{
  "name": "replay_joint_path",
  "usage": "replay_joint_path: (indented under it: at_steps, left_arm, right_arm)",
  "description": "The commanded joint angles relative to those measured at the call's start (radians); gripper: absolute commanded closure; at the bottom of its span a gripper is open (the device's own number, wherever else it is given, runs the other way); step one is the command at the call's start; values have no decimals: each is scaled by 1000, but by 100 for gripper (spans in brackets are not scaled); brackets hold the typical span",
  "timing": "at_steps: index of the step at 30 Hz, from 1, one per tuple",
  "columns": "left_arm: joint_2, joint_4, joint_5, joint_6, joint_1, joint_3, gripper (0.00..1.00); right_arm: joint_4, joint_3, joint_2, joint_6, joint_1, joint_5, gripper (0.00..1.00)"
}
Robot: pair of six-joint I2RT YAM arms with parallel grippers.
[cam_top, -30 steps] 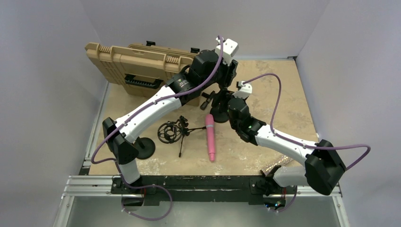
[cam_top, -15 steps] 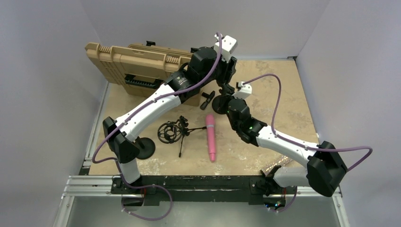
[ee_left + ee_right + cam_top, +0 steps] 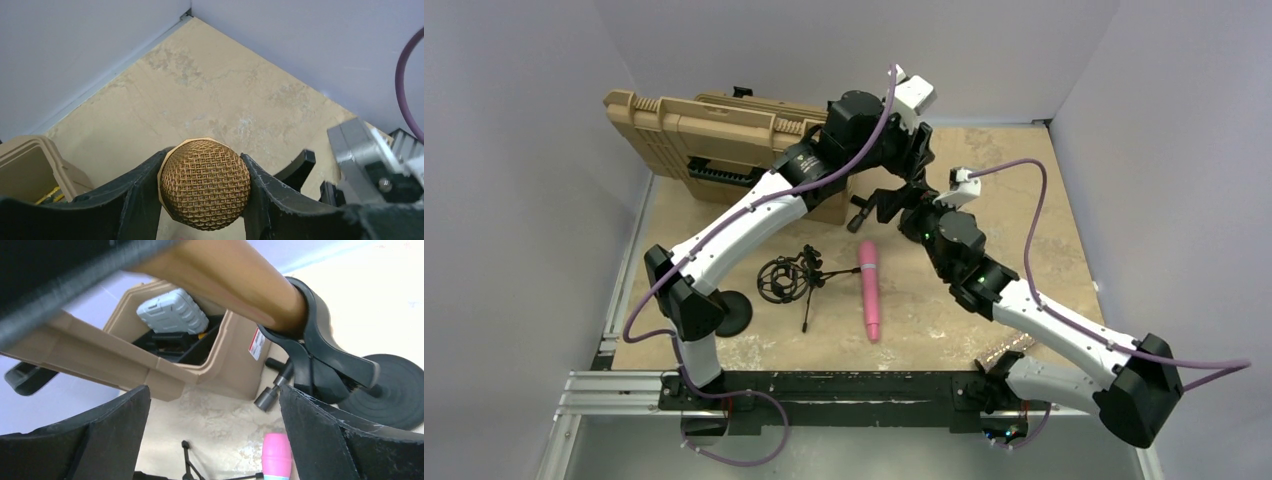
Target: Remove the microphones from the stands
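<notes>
Right arm shifted, beige tabletop, grey walls

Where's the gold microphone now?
Left wrist view: the gold microphone is pinched in the left hand, body in the stand's clip beside the tan case.

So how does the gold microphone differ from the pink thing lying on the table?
The gold microphone is gold with a mesh head; the pink object is pink. The gold microphone sits tilted in the black clip of the stand, off the table; the pink object lies flat on the table. The left gripper is closed on the gold microphone's head; no gripper touches the pink object. Both are long and round-bodied.
</notes>
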Motion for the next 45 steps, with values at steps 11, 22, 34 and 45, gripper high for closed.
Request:
replay_joint_path:
  at_steps: [11,22,34,45]
  left_arm:
    - [-12,-150,186,158,29,147,100]
    - [-6,-124,203,178,41,114,100]
    - [-16,-179,366,205,79,127,100]
    - [-1,-172,357,166,77,130,100]
  right_arm:
    - [-176,40,-5,121,-14,-64,1]
    - [-284,67,-162,147,0,-15,6]
    - [-274,76,-38,177,0,56,4]
    - [-332,132,107,247,12,299,1]
